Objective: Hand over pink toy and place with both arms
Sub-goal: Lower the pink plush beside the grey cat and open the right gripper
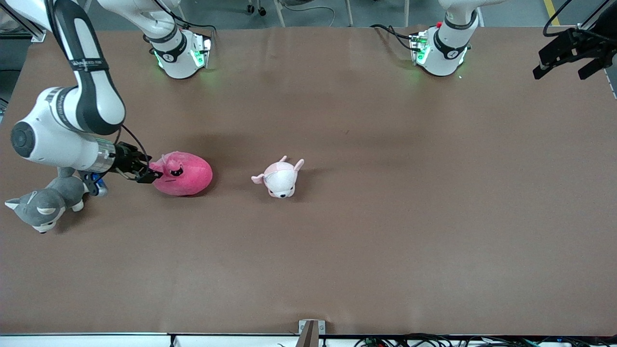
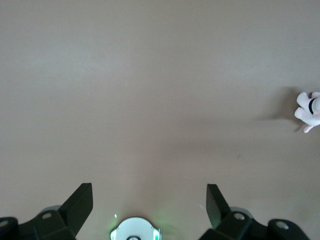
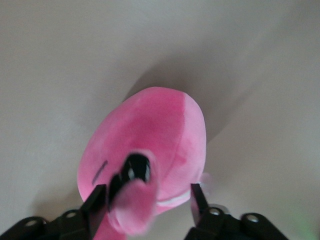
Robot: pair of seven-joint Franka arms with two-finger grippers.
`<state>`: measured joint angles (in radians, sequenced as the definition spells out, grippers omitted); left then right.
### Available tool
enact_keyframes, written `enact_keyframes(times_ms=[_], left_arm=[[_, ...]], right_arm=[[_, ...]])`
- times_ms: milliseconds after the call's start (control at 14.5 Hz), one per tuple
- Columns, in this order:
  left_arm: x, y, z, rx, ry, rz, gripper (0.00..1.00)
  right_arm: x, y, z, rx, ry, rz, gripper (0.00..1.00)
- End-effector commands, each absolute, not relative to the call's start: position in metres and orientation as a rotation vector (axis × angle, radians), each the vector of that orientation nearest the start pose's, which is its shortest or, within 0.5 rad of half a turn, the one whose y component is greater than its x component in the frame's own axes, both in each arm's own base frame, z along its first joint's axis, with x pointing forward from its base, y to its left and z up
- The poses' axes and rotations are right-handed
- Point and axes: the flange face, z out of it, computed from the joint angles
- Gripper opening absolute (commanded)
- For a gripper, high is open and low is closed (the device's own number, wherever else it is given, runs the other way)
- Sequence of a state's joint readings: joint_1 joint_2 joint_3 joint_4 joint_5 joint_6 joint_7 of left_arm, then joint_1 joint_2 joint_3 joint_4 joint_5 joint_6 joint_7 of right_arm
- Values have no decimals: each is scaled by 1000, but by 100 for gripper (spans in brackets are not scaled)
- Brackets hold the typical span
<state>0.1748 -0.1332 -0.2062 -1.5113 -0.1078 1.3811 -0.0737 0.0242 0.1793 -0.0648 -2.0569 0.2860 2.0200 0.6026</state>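
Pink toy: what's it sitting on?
The pink toy lies on the bare brown table, with the right hand open above one end. Its underside is covered, so anything beneath is unseen.

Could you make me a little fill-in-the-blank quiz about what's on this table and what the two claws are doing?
1. The right claw has its fingers spread at one end of the ____ toy.
2. The left claw waits in the air, fingers ____.
3. Under the right arm lies a ____-and-white plush.
4. The pale pink plush rests on the table beside the pink toy, toward the ____ arm's end.

Missing words: pink; open; grey; left
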Motion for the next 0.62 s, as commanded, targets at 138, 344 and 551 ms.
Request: enact_keyframes(times_ms=[138, 344, 551], left_arm=[[512, -38, 705, -3178, -12, -16, 100], [523, -36, 706, -3182, -10, -31, 100], [528, -37, 705, -3186, -16, -49, 100]], right_arm=[[579, -49, 398, -2883, 637, 224, 100], [595, -51, 439, -3075, 349, 131, 100], [603, -57, 477, -3115, 97, 74, 100]])
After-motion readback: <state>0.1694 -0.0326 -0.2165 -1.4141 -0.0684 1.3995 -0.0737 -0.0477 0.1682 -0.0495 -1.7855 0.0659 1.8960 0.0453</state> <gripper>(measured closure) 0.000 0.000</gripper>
